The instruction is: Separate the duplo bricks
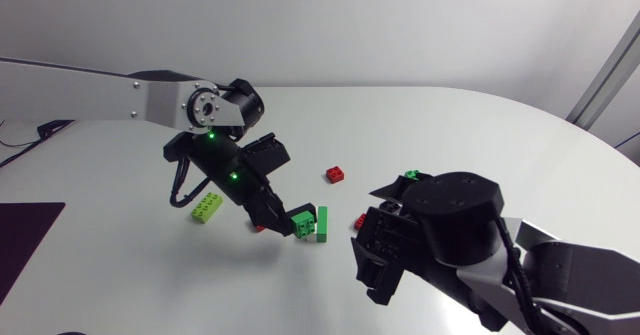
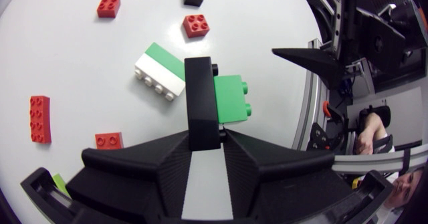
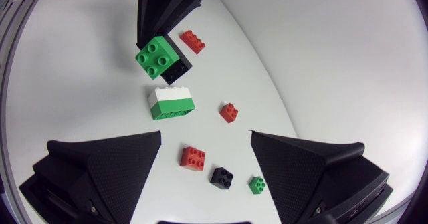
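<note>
My left gripper [image 1: 276,216] hangs just above the table's middle, shut on a stack of two joined bricks. In the left wrist view a black brick [image 2: 200,97] stands between the fingers with a green brick [image 2: 231,100] pressed on its side. The right wrist view shows that green brick [image 3: 155,55] studs-up, the black one [image 3: 179,69] behind it. A white-and-green stack [image 1: 320,225] [image 2: 160,70] [image 3: 172,102] lies on the table right beside it. My right gripper [image 1: 385,243] [image 3: 206,144] hovers open and empty to the right of them.
Loose bricks lie around: a lime one [image 1: 207,207] at the left, a red one [image 1: 337,174] behind, a small green one [image 1: 411,175]. Near my right gripper sit red [image 3: 192,158], black [image 3: 221,177] and green [image 3: 256,184] bricks. A long red brick [image 2: 39,119] lies under my left arm.
</note>
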Action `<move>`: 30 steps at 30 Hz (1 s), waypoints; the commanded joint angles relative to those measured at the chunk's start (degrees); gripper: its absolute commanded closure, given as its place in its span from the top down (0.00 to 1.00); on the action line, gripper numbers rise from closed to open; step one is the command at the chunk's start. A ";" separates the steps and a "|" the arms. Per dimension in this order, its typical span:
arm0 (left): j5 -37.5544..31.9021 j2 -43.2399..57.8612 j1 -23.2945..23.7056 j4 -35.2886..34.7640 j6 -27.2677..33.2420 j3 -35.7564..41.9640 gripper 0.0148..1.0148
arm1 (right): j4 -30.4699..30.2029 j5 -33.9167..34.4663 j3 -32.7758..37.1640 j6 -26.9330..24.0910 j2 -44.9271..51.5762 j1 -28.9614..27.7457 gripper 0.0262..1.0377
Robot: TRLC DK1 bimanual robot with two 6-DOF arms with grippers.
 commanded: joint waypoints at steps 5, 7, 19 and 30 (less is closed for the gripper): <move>1.07 5.21 -2.37 -6.00 6.79 7.49 0.21 | 5.24 3.23 -1.53 -6.95 5.09 2.96 0.93; 1.16 7.41 -2.90 -8.02 8.02 9.87 0.21 | 6.91 3.67 -1.88 -8.09 6.23 3.66 0.93; 1.60 16.55 -6.42 -16.99 10.74 22.96 0.21 | 13.06 6.66 -3.64 -14.42 7.55 7.97 0.90; 3.10 18.66 -8.26 -20.77 9.95 27.80 0.21 | 19.04 7.01 -7.24 -18.37 7.29 7.97 0.66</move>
